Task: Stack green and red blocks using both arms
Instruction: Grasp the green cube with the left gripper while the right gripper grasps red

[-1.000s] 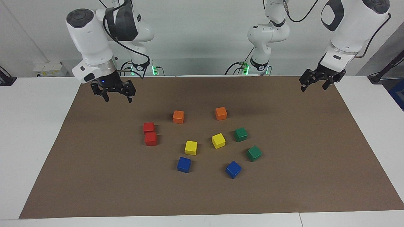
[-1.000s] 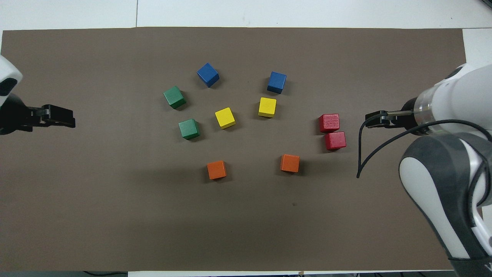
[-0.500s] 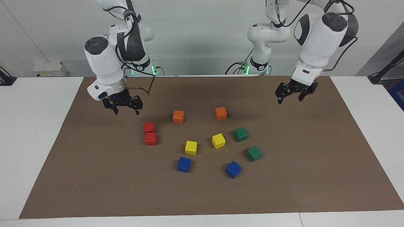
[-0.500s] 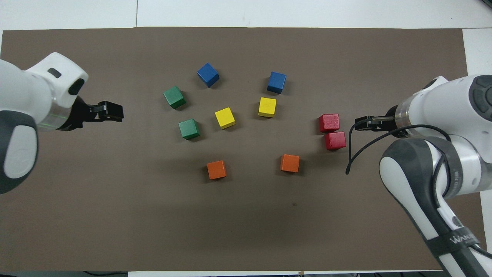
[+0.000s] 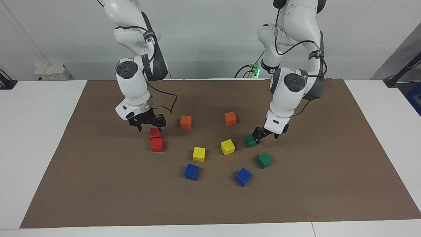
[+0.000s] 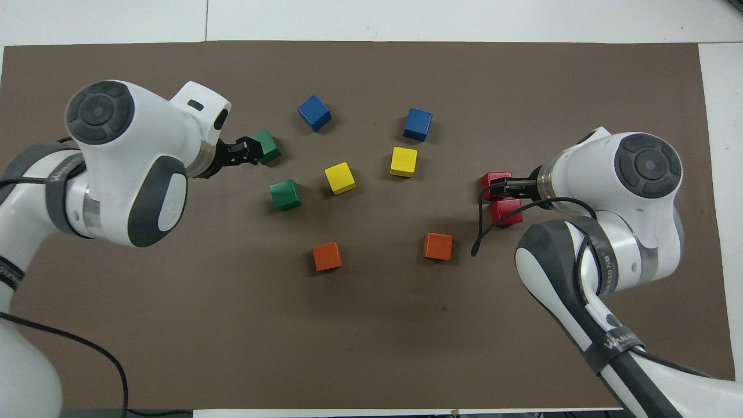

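Two pairs are approached at once. Right gripper (image 5: 148, 124), jaws open, is poised over the red block (image 5: 155, 133) farther from the robots, toward the right arm's table end. Left gripper (image 5: 263, 134), open, is over the farther green block; nothing is gripped yet.

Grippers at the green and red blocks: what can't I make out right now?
- Left gripper: the facing view sets it against the nearer green block, the overhead view over the farther green block; any contact is unclear.
- Right gripper: likewise, above the nearer red block facing, covering the farther red block overhead.
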